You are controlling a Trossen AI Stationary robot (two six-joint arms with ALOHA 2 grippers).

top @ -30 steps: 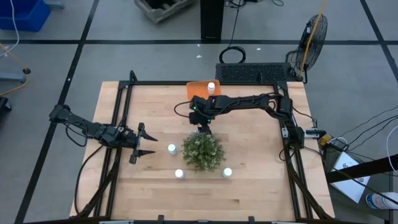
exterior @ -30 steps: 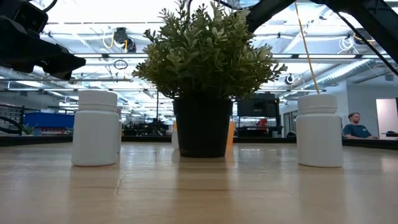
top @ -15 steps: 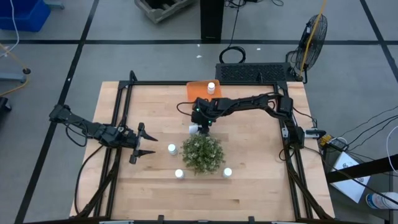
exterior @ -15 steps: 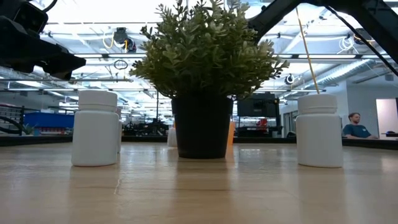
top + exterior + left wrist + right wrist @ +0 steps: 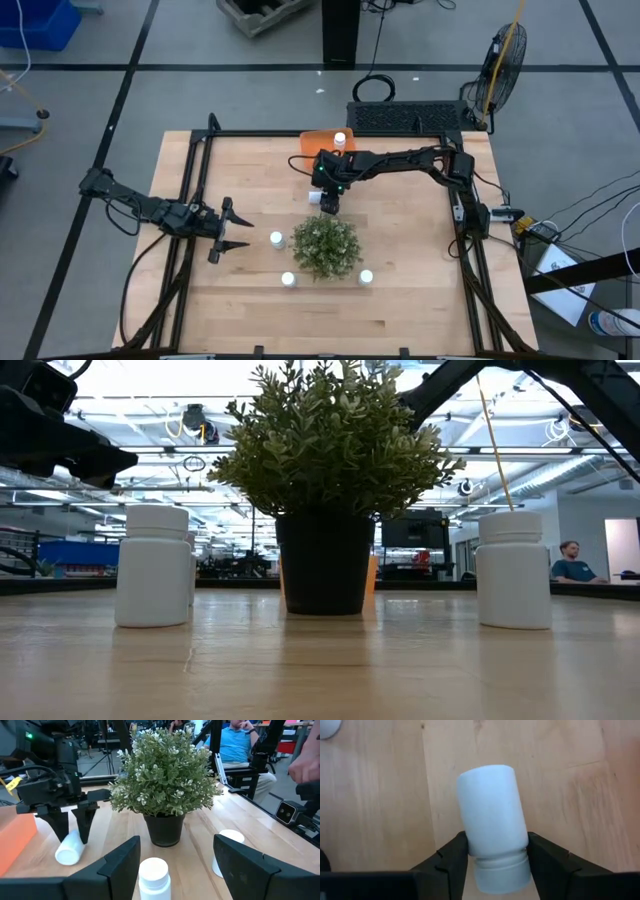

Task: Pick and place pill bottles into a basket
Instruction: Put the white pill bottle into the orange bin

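Note:
My right gripper (image 5: 325,200) is shut on a white pill bottle (image 5: 492,830) just beyond the far side of the green plant (image 5: 326,247); it also shows in the left wrist view (image 5: 71,822). The orange basket (image 5: 316,144) stands at the far edge with one bottle (image 5: 340,139) upright in it. Three bottles stand upright on the table around the plant: one on its left (image 5: 276,239), one at near left (image 5: 288,279), one at near right (image 5: 366,277). My left gripper (image 5: 232,231) is open and empty, left of the plant. My right gripper pinches the bottle between its two fingers (image 5: 451,856), on the body's sides just below the cap (image 5: 485,847). The fingers come from above, pointing down, and lie across the bottle. The bottle is tilted, cap end up, base end (image 5: 64,855) low by the table; whether it touches, I cannot tell.
The plant in its black pot (image 5: 323,565) stands mid-table between the bottles. A black frame (image 5: 196,190) runs along the table's left, far and right sides. People sit in the room beyond the table (image 5: 240,745).
My right gripper has gone from the plant's far side a little toward the far edge and the basket, taking the bottle with it. The bottle, which showed standing behind the pot in the low view, is now hidden behind the pot in that view and is tilted.

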